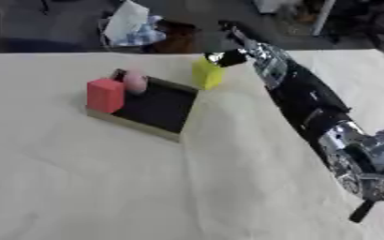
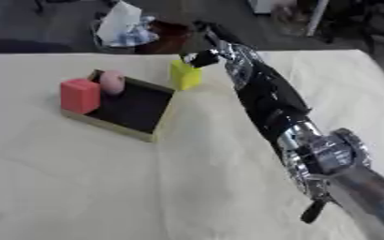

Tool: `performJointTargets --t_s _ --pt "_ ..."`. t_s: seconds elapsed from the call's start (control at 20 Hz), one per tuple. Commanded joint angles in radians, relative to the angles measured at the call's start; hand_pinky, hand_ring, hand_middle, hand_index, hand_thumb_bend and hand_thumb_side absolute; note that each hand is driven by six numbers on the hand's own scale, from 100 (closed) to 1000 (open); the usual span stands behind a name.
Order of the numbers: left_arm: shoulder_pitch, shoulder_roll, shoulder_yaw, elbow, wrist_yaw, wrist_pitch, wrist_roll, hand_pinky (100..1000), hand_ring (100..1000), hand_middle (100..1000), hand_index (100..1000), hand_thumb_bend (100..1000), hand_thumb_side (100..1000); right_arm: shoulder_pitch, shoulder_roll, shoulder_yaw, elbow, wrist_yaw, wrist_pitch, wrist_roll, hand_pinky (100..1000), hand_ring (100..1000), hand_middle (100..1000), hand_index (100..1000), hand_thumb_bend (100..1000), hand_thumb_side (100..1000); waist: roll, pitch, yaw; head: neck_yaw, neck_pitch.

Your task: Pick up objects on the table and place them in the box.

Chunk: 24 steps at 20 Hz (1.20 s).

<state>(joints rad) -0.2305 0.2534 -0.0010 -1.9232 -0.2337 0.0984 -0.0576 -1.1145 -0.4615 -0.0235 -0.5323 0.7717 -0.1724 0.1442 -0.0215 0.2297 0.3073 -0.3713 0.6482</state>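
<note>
Yellow block (image 1: pixel 208 74) — upper centre, just beside the black-lined box (image 1: pixel 164 108); right hand (image 1: pixel 228 58) at its top, fingers open — seemingly positioned for lifting.

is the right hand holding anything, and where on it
The right hand is at the top of the yellow block, which stands on the table beside the box; its fingers have not closed on it.
</note>
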Motion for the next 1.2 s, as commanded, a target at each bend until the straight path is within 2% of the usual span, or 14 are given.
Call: performJointTargets --t_s 0.05,0.3,0.55,0.7,0.95,1.2 --pt "-0.009 0.009 0.007 -0.014 0.003 -0.002 -0.001 727 695 680 836 670 578 -0.022 0.002 0.002 -0.007 0.031 0.005 0.034 854 881 911 1000 339 378 0.003 -0.010 0.000 -0.005 -0.014" --pt "-0.007 0.008 0.007 -0.014 0.003 -0.001 0.000 727 695 680 836 669 579 -0.019 0.017 -0.002 0.020 0.082 0.021 0.040 866 896 919 1000 345 375 0.004 -0.010 0.000 -0.010 -0.015" --pt "-0.006 0.008 0.008 -0.013 0.002 -0.002 -0.002 727 696 681 836 668 580 -0.016 0.013 -0.010 0.034 0.150 0.056 -0.019 887 924 924 1000 357 364 0.003 -0.010 -0.001 -0.011 -0.017" --pt "-0.006 0.007 0.008 -0.013 0.002 -0.002 -0.002 727 697 681 836 666 580 -0.013 0.014 -0.017 0.048 0.165 0.071 -0.040 864 898 919 1000 342 364 0.003 -0.010 -0.003 -0.012 -0.017" --pt "-0.006 0.007 0.008 -0.013 0.002 -0.003 -0.003 727 698 681 836 665 581 -0.005 0.023 -0.015 0.066 0.161 0.081 -0.039 831 854 841 993 309 367 0.004 -0.010 -0.005 -0.016 -0.017" --pt "-0.006 0.006 0.008 -0.013 0.003 -0.002 -0.003 728 699 681 837 660 583 -0.001 0.034 -0.012 0.072 0.164 0.086 -0.037 813 816 707 875 249 339 0.005 -0.010 -0.006 -0.020 -0.017"
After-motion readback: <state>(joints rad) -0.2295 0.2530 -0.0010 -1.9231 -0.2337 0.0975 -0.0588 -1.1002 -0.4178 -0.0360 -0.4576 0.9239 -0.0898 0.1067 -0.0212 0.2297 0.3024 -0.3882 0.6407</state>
